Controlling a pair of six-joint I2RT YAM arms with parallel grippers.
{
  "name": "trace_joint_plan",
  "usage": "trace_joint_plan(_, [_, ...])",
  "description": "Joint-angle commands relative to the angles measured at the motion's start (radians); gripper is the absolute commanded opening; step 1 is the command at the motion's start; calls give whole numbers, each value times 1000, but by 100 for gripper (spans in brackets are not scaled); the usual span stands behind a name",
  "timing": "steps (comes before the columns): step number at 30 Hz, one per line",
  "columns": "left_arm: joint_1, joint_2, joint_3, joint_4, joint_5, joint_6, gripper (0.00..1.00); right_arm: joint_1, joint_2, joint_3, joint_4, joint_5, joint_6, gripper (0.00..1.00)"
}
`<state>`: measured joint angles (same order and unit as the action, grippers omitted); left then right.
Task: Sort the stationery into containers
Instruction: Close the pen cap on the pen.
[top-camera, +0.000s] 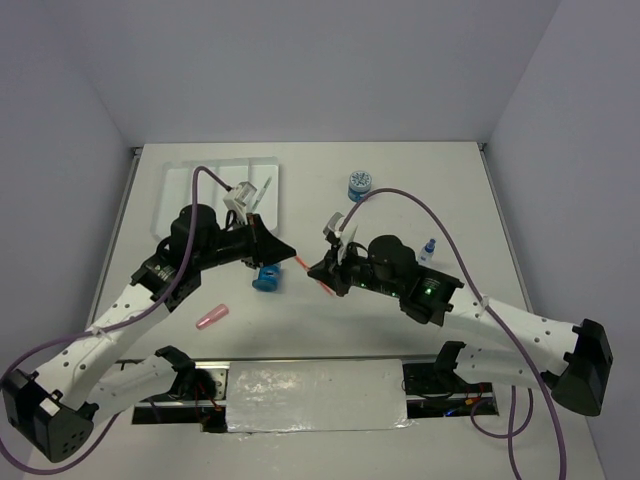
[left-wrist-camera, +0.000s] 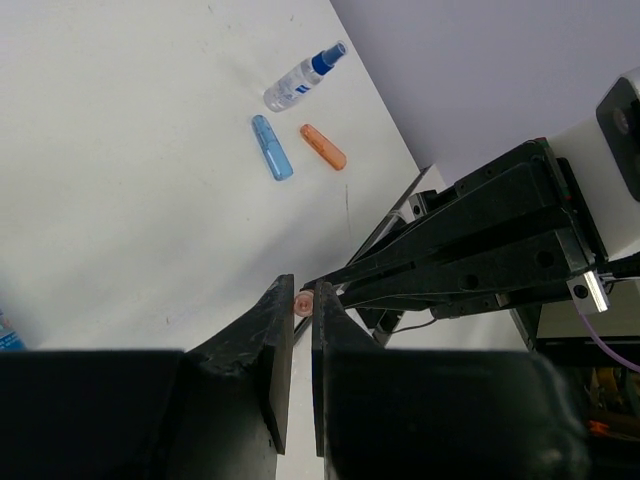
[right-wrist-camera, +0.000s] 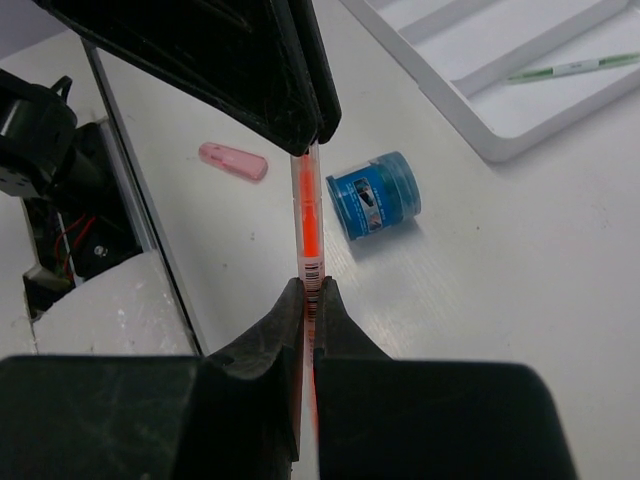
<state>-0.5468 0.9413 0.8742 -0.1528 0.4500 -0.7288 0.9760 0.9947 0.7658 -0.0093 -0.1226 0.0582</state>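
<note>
The thin orange pen (right-wrist-camera: 308, 210) hangs in the air between my two grippers, over the middle of the table. My right gripper (right-wrist-camera: 311, 290) is shut on its barcoded part. My left gripper (left-wrist-camera: 303, 300) is shut on its other end, which shows as a small orange disc (left-wrist-camera: 303, 302) between the fingertips. In the top view the two grippers (top-camera: 293, 255) (top-camera: 318, 270) nearly meet tip to tip. The white tray (top-camera: 215, 185) lies at the back left, with a grey-green pen (right-wrist-camera: 570, 68) in one compartment.
A blue jar (top-camera: 266, 278) sits just below the left gripper; another blue jar (top-camera: 360, 185) is at the back centre. A pink stub (top-camera: 212, 319) lies front left. A blue stub (left-wrist-camera: 272, 147), an orange stub (left-wrist-camera: 323, 146) and a small spray bottle (left-wrist-camera: 300, 78) lie at the right.
</note>
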Motion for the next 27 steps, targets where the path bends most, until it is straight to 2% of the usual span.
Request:
trace_joint_plan(1, [-10,22,-37,4,49,35,0,6,5,102,143,0,-8,0])
trace_joint_plan(14, [-22,4,-80,25,47,31,0,-5,96,246,246,44,23,0])
trace_joint_plan(27, [-50,1,-144,42,29,31,0,-45,165,457,226,31,15,0])
